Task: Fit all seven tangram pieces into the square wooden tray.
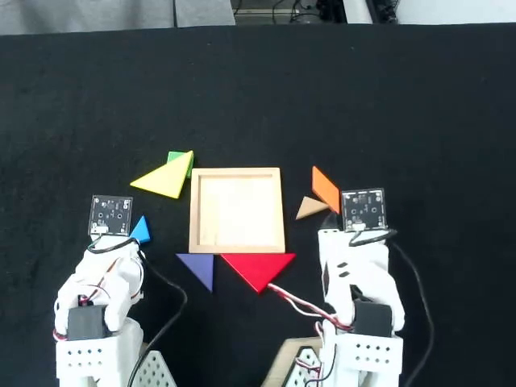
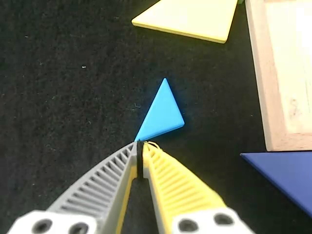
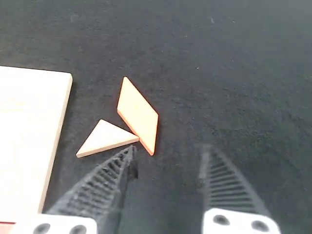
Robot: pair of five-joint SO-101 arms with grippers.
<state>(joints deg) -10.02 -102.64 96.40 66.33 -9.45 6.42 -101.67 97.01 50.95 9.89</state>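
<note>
**High view: tangram pieces lie around the tray, all outside it**

Square wooden tray (image 1: 237, 247) sits at centre frame. Yellow triangle (image 1: 165, 177) and green piece (image 1: 176, 157) lie at its upper left, and blue triangle (image 1: 141, 230) lies left. Navy triangle (image 1: 199, 268) and red triangle (image 1: 258, 268) lie below, with orange parallelogram (image 1: 326, 189) and tan triangle (image 1: 310, 208) right. Left gripper (image 2: 140, 148) has its fingers pressed together, tips at the blue triangle's corner. Right gripper (image 3: 168, 151) has its fingers spread, holding nothing, near the orange parallelogram.
</note>
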